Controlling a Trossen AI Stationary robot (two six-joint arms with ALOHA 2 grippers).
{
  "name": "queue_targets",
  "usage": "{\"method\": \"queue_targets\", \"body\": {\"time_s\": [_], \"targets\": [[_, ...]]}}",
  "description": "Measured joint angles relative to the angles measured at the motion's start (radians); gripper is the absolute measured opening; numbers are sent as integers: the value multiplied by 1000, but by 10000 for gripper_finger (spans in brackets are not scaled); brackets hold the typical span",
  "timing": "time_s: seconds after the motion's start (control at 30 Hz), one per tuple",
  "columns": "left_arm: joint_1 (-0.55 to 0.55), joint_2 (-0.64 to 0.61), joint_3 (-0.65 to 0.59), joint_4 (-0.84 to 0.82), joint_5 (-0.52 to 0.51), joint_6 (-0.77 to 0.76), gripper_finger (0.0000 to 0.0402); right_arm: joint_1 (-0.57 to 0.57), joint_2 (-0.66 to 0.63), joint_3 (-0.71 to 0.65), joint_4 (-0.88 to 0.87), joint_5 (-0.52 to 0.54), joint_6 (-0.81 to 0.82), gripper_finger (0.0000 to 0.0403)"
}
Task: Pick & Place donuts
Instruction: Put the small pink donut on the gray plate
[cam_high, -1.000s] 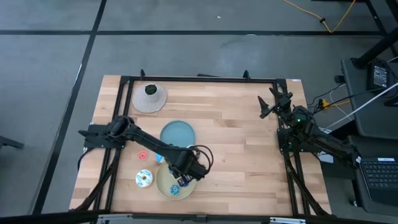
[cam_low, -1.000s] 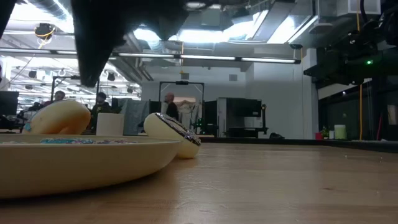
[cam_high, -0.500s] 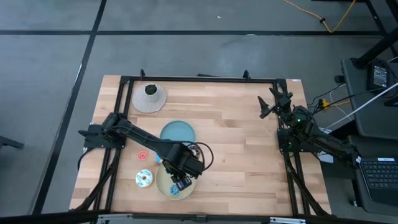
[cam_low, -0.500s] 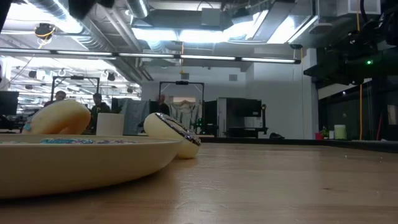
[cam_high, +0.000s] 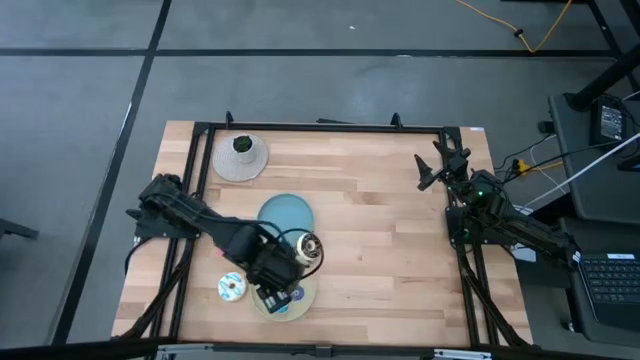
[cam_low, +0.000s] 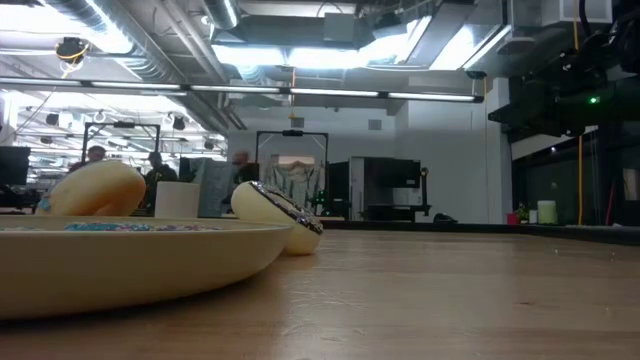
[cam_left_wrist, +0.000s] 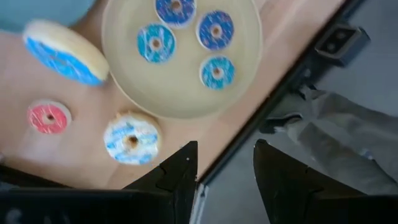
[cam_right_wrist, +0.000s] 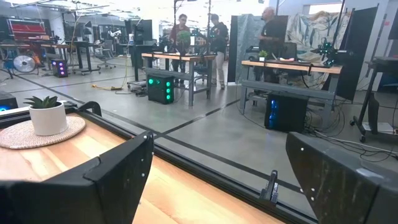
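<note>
Seen from the left wrist, largest to smallest:
Beige round plate: one, holding four small blue-iced toy ring donuts.
Large blue-iced donut: one, tilted against the plate's rim; likely light, rigid plastic, best pinched across its rim.
White-and-blue sprinkled donut: one, flat on the wooden table.
Tiny red donut: one, probably slippery.
Left gripper: fingers spread, empty, above the table edge.
Right gripper: parked far right, fingers spread.

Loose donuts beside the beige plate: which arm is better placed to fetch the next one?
The left. Its gripper hangs open over the beige plate, with the white-sprinkled donut and the red donut close by. The right gripper waits open at the table's far right edge.
</note>
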Motion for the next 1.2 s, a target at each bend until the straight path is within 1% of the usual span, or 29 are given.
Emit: {"method": "queue_targets", "body": {"time_s": [0.23, 0.7, 0.97, 1.2], "targets": [[-88, -45, 0, 0, 29, -69, 146, 0, 0, 0, 0, 0, 0, 365], [-261, -99, -10, 4, 12, -180, 145, 0, 0, 0, 0, 0, 0, 365], [-348, -161, -152, 21, 12, -302, 145, 0, 0, 0, 0, 0, 0, 365], [-387, -265, -327, 100, 9, -387, 145, 0, 0, 0, 0, 0, 0, 365]]}}
